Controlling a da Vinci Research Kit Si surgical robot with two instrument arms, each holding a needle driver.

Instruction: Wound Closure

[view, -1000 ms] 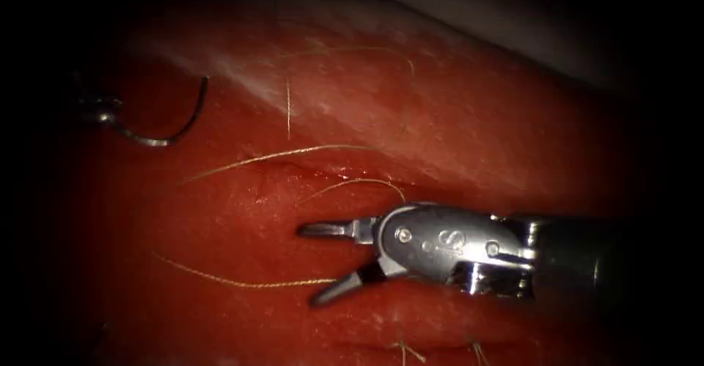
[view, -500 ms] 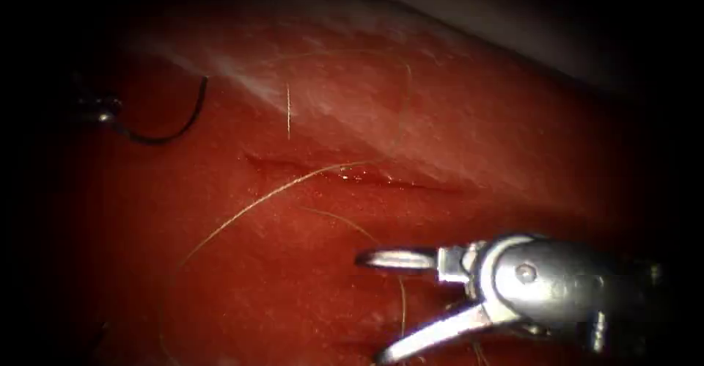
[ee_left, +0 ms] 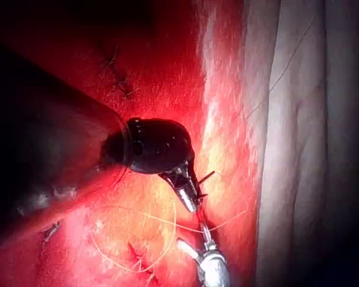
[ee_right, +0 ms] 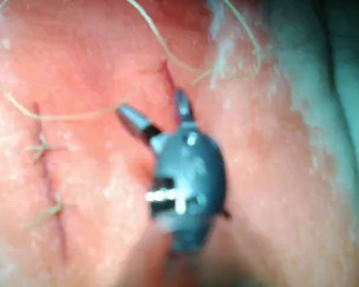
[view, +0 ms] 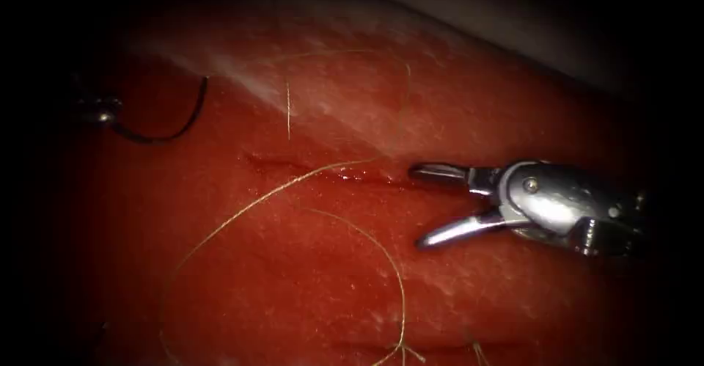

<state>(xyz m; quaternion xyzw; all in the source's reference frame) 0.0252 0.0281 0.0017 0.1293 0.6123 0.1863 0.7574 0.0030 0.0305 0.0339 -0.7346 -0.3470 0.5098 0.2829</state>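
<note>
At the far left of the endoscope frame, the left tool pinches the curved needle near one end, so the needle hangs clear above the tissue and is not in it, probably parked away from the cut. The right tool rests at the right end of the cut with its jaws spread and holding nothing. Loose thread crosses the cut and curls down to a knotted stitch at the lower edge, where it could tangle the empty jaws.
</note>
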